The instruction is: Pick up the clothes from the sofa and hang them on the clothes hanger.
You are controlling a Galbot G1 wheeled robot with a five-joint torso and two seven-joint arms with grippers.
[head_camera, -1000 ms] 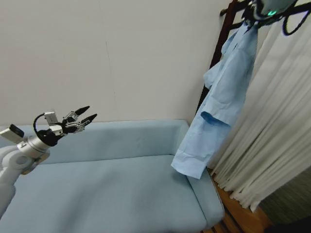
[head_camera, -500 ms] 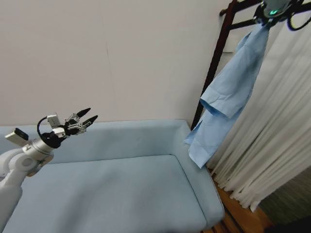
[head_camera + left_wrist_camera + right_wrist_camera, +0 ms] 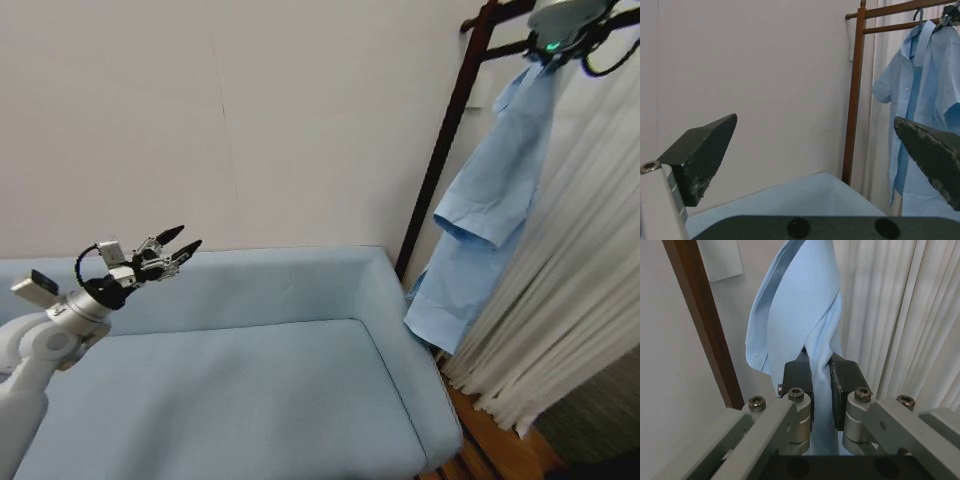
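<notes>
A light blue shirt (image 3: 492,205) hangs by its top from my right gripper (image 3: 553,30), high up beside the dark wooden clothes rack (image 3: 446,150). In the right wrist view the gripper (image 3: 821,382) is shut on a twisted fold of the shirt (image 3: 800,300), next to the rack's post (image 3: 700,315). My left gripper (image 3: 172,249) hovers open over the sofa's backrest at the left, holding nothing. From the left wrist view, its gripper (image 3: 815,120) frames mostly bare wall and the rack's post, the shirt (image 3: 920,100) hanging at the right.
The light blue sofa (image 3: 250,390) spans the lower half of the head view, its seat bare. White curtains (image 3: 585,290) hang right behind the rack. A plain white wall (image 3: 220,120) backs the sofa. Wooden floor (image 3: 495,440) shows at the sofa's right end.
My right gripper has carried the shirt to the right, toward the rack; its hem has swung off the sofa's right end. The left arm has shifted only slightly.
</notes>
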